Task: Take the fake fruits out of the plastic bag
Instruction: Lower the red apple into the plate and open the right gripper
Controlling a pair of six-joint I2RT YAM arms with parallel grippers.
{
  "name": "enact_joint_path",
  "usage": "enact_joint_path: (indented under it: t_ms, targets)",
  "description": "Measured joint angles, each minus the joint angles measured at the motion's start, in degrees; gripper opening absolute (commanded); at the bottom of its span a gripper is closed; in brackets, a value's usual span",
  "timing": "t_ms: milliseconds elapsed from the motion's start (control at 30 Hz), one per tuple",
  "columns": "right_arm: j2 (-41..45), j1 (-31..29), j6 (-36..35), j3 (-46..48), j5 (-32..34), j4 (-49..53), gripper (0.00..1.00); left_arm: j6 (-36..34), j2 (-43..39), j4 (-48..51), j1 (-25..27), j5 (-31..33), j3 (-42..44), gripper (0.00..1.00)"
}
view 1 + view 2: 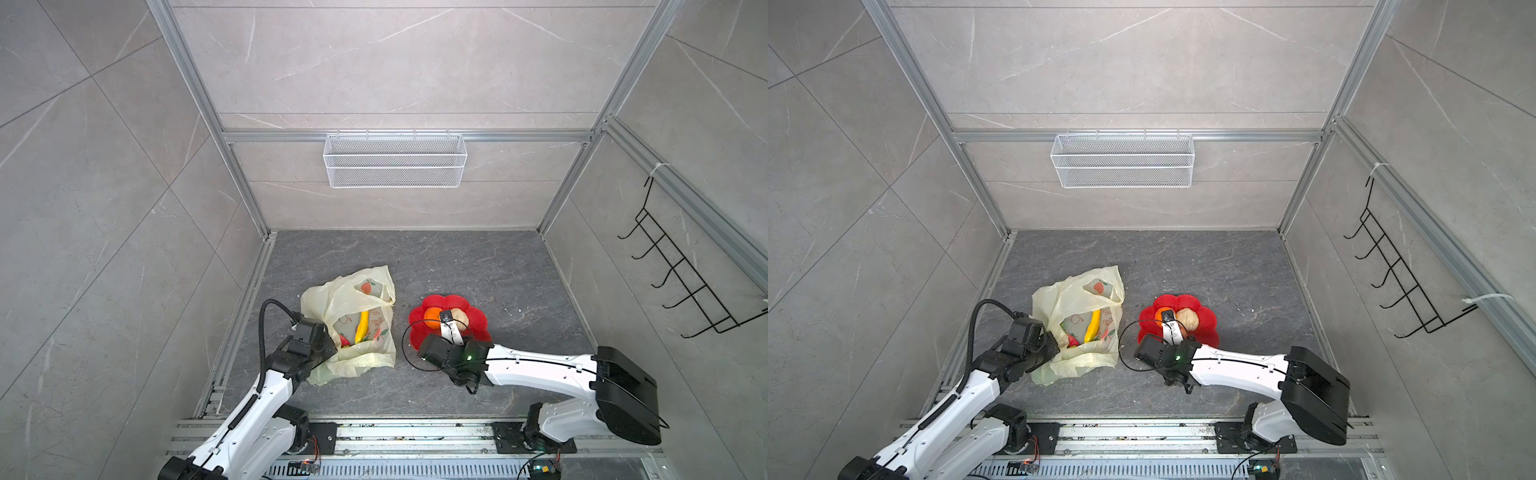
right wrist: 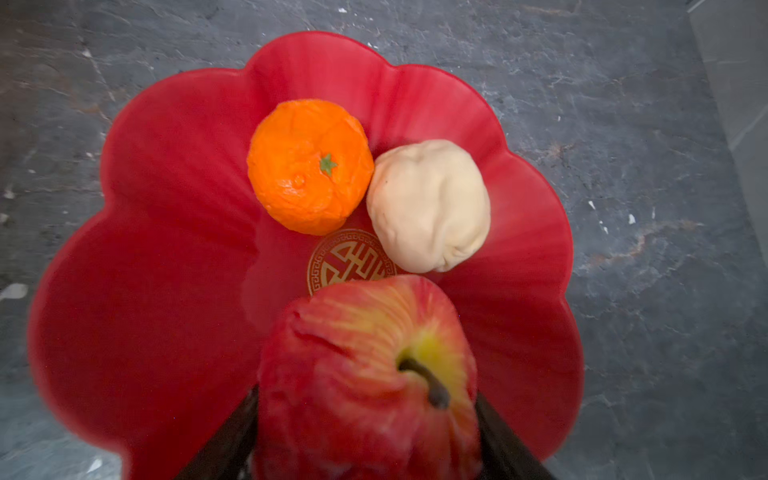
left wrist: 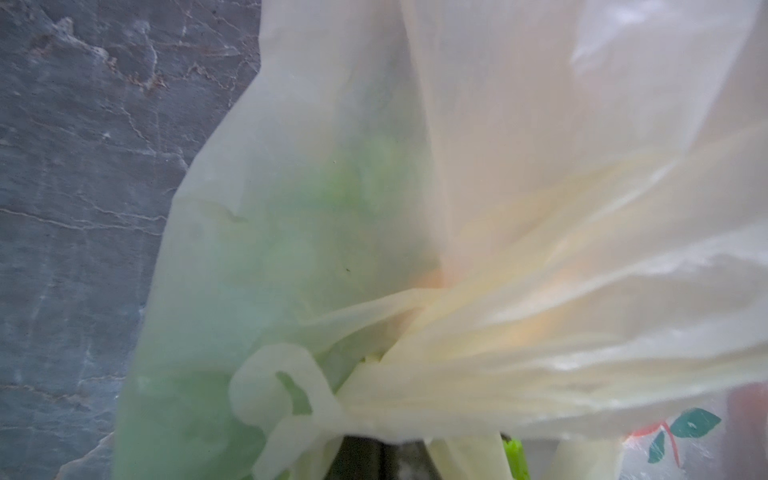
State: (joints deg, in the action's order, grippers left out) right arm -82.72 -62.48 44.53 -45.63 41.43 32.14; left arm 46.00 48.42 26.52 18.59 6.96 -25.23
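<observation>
Both the glossy plastic orange [image 2: 309,166] and the beige peach [image 2: 428,203] crowd the red flower-shaped plate [image 2: 166,208] right of centre; the right pincer [image 2: 368,444] grips a red apple [image 2: 365,374] above it, which could knock one off. The left pincer [image 1: 330,340] clamps the thin pale-yellow plastic bag [image 1: 324,299], left of centre, yellow banana [image 1: 362,326] inside; film may tear. Dark marbled bench [image 1: 457,270], grey tiled walls [image 1: 83,208]

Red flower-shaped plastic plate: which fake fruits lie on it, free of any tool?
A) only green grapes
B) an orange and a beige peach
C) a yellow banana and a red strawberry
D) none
B: the right wrist view shows the round orange and the beige peach side by side on the red flower-shaped plate; the right tool grips the red apple, the yellow banana lies in the pale-yellow plastic bag.
</observation>
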Motion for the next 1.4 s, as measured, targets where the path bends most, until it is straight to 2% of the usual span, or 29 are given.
enact_joint_path:
  t_ms: [400, 733, 833, 1067, 1400]
  targets:
    - [-8.35, -0.31, 6.49, -3.89, 5.84, 4.68, 0.62, 0.02, -1.95, 0.11, 0.0, 0.04, 0.81, 0.0]
    - [-15.21, -0.31, 9.27, -7.89, 7.48, 8.2, 0.64, 0.02, -3.41, 0.26, 0.0, 0.04, 1.49, 0.0]
    - [-16.9, -0.31, 10.01, -9.05, 7.91, 9.16, 0.67, 0.02, -3.96, 0.46, 0.0, 0.07, 1.62, 0.0]
    - [-18.38, -0.31, 11.02, -9.88, 8.11, 10.29, 0.84, 0.02, -4.63, 0.46, 0.0, 0.22, 2.32, 0.0]
    - [-15.06, -0.31, 7.76, -8.68, 5.44, 6.27, 0.87, 0.0, -4.02, 0.37, 0.0, 0.24, 2.34, 0.0]
